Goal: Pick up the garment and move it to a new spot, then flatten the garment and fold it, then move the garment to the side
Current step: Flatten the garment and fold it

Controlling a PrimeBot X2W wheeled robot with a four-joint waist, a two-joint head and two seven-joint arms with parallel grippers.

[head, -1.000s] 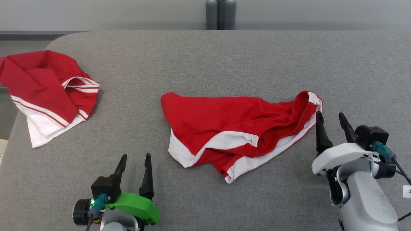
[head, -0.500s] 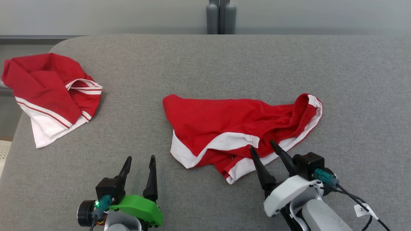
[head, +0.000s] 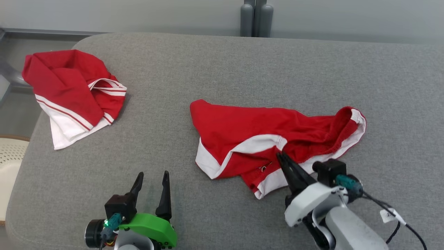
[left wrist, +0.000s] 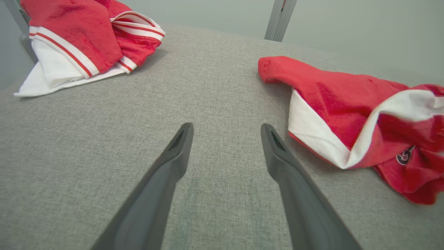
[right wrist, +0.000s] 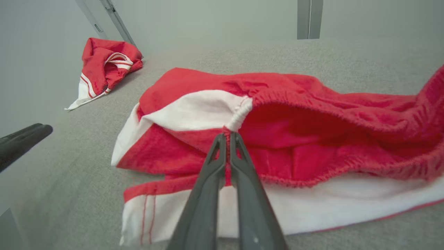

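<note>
The right claw (head: 280, 156) is clenching on what seems a red fold at the waistband of the red-and-white garment (head: 242, 126) lying in the middle of the desk (head: 222, 66), while the left claw (head: 151, 177) is hovering released nearby and a second garment (head: 69, 86) is lying far left.

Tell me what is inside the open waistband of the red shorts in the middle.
Inside the waistband of the shorts, red inner fabric is visible, creased. The deeper part is covered by the upper layer, so I cannot tell what lies there.
</note>
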